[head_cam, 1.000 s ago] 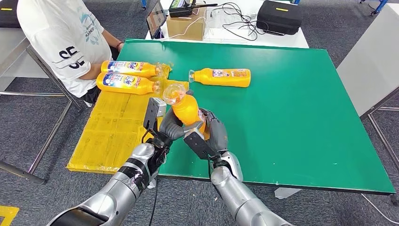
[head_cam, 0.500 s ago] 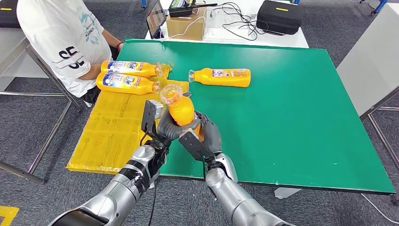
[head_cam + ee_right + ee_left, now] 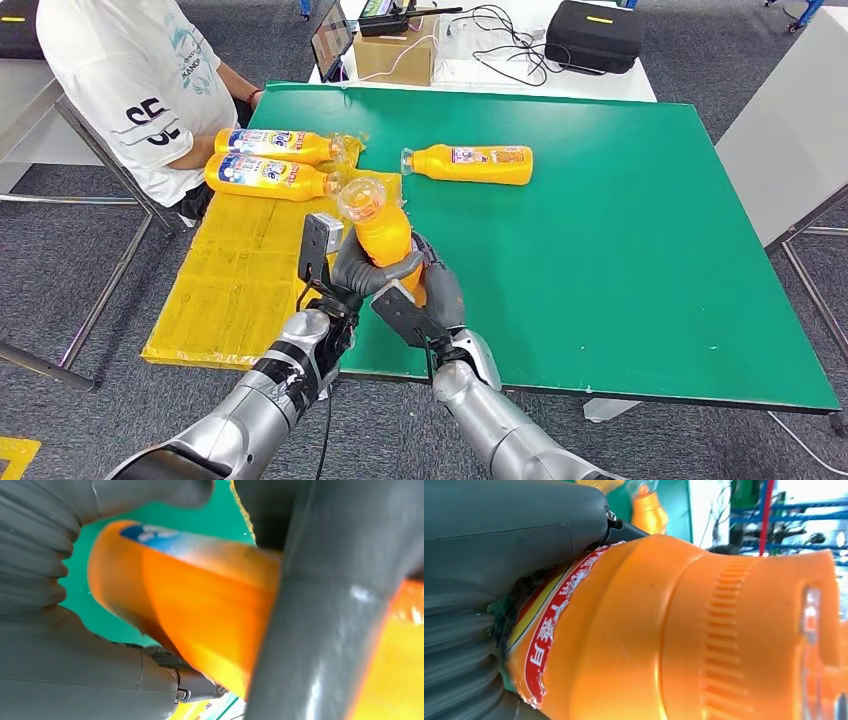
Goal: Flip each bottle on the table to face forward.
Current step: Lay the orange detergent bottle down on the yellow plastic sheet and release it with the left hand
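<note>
- Since a second ago, the held bottle [image 3: 383,228] has drifted a little toward the left of the head frame and nearer the yellow mat [image 3: 240,280]; cap end is at lower centre-left, tilted up and away from the robot.
- Left robot hand [image 3: 362,272] is wrapped round the bottle body; the left wrist view shows thumb and ribbed cover against the label edge.
- Right robot hand [image 3: 432,288] is letting go of the bottle's lower part, fingers across it in the right wrist view. So you've got a left-handed hold, bottle clear of the desk [image 3: 620,230].
- My read: you're mid-flip, and the move looks like carrying it toward the mat. Label facing isn't settled yet; I can't tell which side will end up front.
- Two bottles [image 3: 270,160] lie side by side at upper left on the mat, labels up, caps pointing right.
- One lone bottle [image 3: 470,163] lies on the green at upper centre, cap to the left, well apart from the hands; likely not yet handled.
- Person in a white shirt [image 3: 130,80] sits at upper left, just beside the mat bottles.
- Watch the held bottle's cap: it's near the closer mat bottle's cap, so set down short of it.
- Laptop, box and cables sit beyond the desk's far edge, out of your way.
</note>
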Controlling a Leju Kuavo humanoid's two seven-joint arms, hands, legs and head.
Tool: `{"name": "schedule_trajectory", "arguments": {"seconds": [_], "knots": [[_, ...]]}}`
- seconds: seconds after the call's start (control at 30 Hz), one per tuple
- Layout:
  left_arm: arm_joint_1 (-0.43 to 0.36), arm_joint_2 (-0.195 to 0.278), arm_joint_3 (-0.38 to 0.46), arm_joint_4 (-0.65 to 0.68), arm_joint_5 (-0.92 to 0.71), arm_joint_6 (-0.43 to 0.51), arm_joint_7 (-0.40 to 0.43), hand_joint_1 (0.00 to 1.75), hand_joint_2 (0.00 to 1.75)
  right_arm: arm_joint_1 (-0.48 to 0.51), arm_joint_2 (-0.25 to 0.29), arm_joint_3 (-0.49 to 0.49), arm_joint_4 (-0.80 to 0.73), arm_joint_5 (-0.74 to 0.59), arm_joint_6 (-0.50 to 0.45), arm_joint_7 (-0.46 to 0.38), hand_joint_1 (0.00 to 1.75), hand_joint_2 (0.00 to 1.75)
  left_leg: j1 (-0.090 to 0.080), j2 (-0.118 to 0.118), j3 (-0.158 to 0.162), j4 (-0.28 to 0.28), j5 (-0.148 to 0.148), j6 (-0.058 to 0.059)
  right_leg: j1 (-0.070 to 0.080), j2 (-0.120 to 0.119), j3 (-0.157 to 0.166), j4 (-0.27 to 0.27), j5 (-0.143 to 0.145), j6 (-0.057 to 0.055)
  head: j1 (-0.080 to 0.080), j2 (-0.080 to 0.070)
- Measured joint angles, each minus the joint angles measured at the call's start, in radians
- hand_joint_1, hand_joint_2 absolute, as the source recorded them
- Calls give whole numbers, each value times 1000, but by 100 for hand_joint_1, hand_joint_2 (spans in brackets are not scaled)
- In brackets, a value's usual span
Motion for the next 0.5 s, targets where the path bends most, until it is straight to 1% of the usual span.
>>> {"name": "schedule_trajectory", "arguments": {"seconds": [0.1,0.27,0.4,0.5], "knots": [[2,-1,3,-27,24,58,-11,175,175,2,1,-5,0,-17,-11,-10,0,175,0,0,0,0,0,0,0,0,0,0,0,0,0,0],[5,3,31,-68,48,124,-40,175,175,14,-13,-27,-15,-37,-12,-17,0,175,0,0,-1,0,0,0,0,0,0,0,0,0,0,0],[3,32,56,-80,12,175,-70,175,175,28,-32,-55,-48,-50,-12,-27,0,175,0,0,-1,0,0,0,0,0,0,0,0,0,0,0],[0,58,75,-79,-11,193,-79,175,175,38,-47,-75,-74,-53,-11,-27,0,175,0,0,-1,0,0,0,0,0,0,0,0,0,0,0]]}}
